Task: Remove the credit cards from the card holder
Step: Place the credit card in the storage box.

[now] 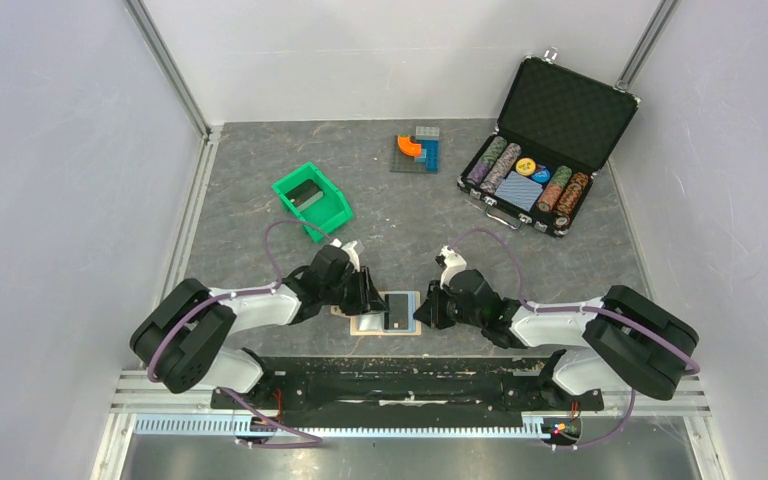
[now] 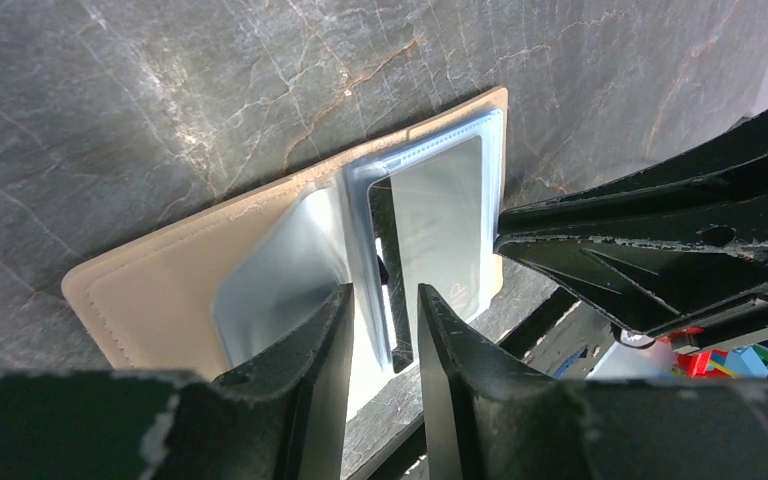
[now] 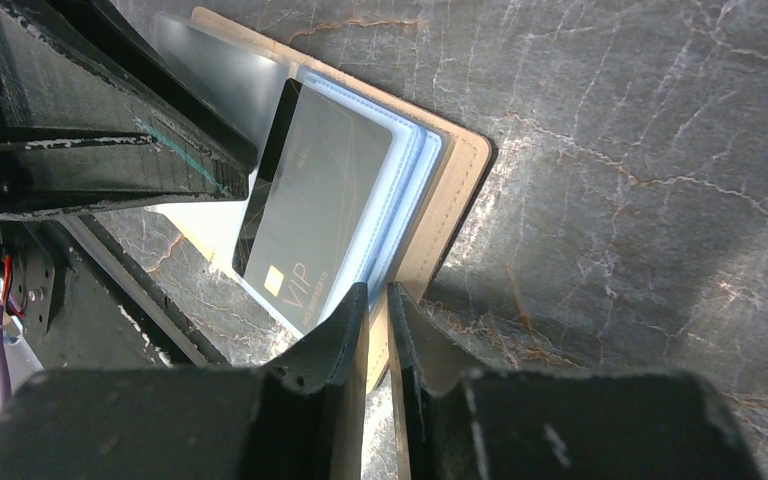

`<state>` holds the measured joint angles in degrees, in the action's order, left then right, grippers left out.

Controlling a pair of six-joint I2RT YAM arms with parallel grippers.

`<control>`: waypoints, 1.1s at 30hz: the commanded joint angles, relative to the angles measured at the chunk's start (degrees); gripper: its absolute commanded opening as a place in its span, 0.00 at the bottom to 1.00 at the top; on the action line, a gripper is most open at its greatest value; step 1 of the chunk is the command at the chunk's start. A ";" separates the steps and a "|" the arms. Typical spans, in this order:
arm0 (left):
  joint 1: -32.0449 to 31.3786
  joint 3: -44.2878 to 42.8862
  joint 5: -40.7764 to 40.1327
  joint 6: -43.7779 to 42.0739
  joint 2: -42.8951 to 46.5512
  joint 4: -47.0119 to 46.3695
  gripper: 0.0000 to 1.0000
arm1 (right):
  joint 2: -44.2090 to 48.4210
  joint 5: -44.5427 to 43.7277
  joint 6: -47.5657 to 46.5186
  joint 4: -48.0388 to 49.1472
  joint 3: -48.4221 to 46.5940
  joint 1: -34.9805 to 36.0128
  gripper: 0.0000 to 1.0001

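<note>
Grey table (image 1: 260, 200): card holder (image 1: 375, 322), green bin (image 1: 338, 200), chip case (image 1: 565, 105).

You see a tan holder (image 3: 460, 175) lined pale blue, a dark grey card (image 3: 310, 200) with gold lettering, a grey veined table (image 3: 660, 150), a green bin (image 1: 335, 208).

Left pincer (image 1: 371, 299) and right pincer (image 1: 422, 313) close off both sides of the open tan bifold card holder (image 1: 380, 322). The black base rail (image 1: 400, 368) runs along its near side. Beyond it, grey marbled tabletop (image 1: 400, 225) lies bare up to the green plastic bin (image 1: 335, 212), the coloured block toy (image 1: 417, 150) and the open black chip case (image 1: 565, 110).
</note>
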<state>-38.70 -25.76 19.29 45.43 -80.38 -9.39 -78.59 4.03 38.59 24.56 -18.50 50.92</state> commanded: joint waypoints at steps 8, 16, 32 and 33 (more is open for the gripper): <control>-0.86 1.39 1.42 3.87 -3.39 -6.71 0.33 | 0.69 -1.13 0.43 -1.65 0.76 0.60 0.14; -0.85 1.67 2.53 5.97 -2.44 -7.47 0.21 | 0.59 -1.13 0.41 -1.61 0.89 0.59 0.14; -0.46 0.52 2.26 8.63 4.88 -1.95 0.02 | 2.65 -3.30 -0.59 -3.83 1.30 0.27 0.14; -0.37 0.08 1.87 8.04 5.38 -0.47 0.02 | 3.00 -3.54 -0.84 -4.13 1.23 0.15 0.15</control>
<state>-39.13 -23.81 22.52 53.74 -78.32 -14.55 -77.14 2.72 38.98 23.35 -17.89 51.16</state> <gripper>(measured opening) 0.030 0.143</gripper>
